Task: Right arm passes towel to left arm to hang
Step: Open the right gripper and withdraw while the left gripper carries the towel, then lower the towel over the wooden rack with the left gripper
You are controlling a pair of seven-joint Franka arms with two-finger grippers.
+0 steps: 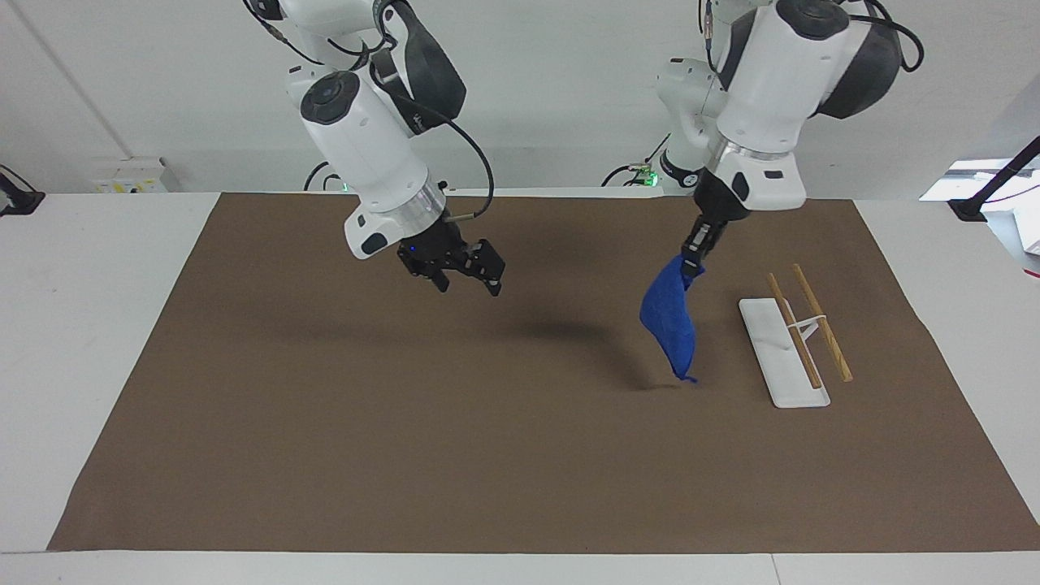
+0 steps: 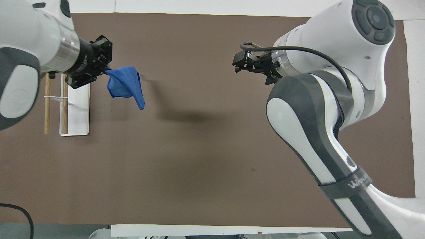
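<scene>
The blue towel (image 1: 670, 321) hangs from one corner in my left gripper (image 1: 691, 262), which is shut on it above the mat, beside the white rack (image 1: 782, 351) with two wooden bars. The towel's loop tail dangles just above the mat. In the overhead view the left gripper (image 2: 107, 70) holds the towel (image 2: 124, 84) next to the rack (image 2: 75, 109). My right gripper (image 1: 470, 286) is open and empty, raised over the mat toward the right arm's end, well apart from the towel. It also shows in the overhead view (image 2: 237, 63).
A brown mat (image 1: 406, 422) covers most of the white table. The rack stands on it toward the left arm's end. A black clamp (image 1: 971, 207) sits on the table edge at that end.
</scene>
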